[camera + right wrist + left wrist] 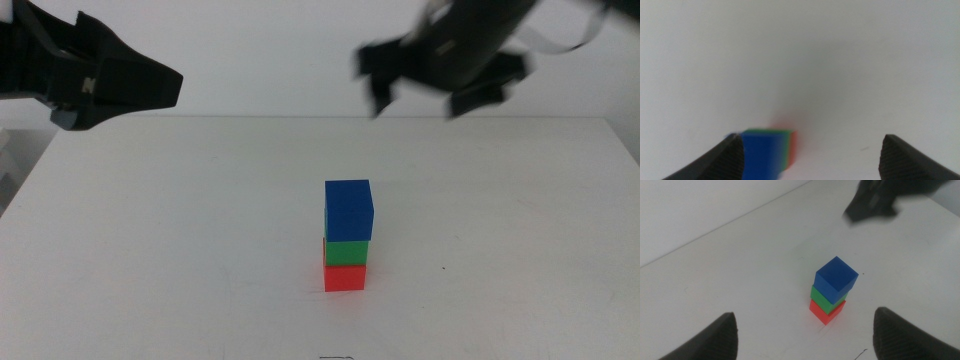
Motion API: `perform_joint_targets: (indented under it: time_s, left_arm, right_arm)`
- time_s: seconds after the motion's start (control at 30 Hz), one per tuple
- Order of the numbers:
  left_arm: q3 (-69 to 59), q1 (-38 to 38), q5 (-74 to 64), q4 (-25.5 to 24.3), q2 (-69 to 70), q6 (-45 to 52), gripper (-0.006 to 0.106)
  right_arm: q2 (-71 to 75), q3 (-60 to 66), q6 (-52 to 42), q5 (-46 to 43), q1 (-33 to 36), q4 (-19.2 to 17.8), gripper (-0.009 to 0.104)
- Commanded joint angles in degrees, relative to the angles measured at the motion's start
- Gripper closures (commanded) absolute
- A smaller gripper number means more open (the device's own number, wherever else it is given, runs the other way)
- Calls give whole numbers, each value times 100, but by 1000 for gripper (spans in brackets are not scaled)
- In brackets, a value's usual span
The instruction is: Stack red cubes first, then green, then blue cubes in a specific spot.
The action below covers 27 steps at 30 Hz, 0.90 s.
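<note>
A three-cube tower stands on the white table [180, 230]. The red cube [345, 277] is at the bottom, the green cube [346, 251] sits on it, and the blue cube [348, 208] is on top, turned slightly. Neither gripper touches it. My left gripper [150, 85] hangs open high at the far left; its wrist view shows the blue cube [836, 279], green cube [822, 299] and red cube [822, 312]. Blurred, my right gripper [420, 95] hovers open above and behind the tower. Its own view catches the blue cube [760, 152] and a red edge [794, 145].
The plain white tabletop [740, 270] runs around the tower on all sides. A pale wall rises behind the table's far edge [300, 116]. The right gripper [872, 202] shows as a dark blur in the left wrist view.
</note>
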State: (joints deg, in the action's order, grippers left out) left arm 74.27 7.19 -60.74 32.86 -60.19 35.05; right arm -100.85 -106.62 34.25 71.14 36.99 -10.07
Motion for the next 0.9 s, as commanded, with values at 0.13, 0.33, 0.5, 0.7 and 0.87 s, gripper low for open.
perform_joint_targets:
  time_s: [0.13,0.33,0.5,0.7,0.87]
  left_arm:
    - [132,3,289,234,89,-61,9]
    - [132,3,289,234,89,-61,9]
    - [132,3,289,234,89,-61,9]
    - [132,3,289,234,89,-61,9]
    - [132,3,289,234,89,-61,9]
  right_arm:
    - [1249,254,-1185,180,-1342,122,20]
    - [2573,1538,-2011,-1217,-2828,440,20]
    - [3237,2358,-2577,-2387,-3630,641,20]
    - [3352,2516,-2784,-2605,-3714,677,20]
    - [3352,2516,-2777,-2528,-3714,662,20]
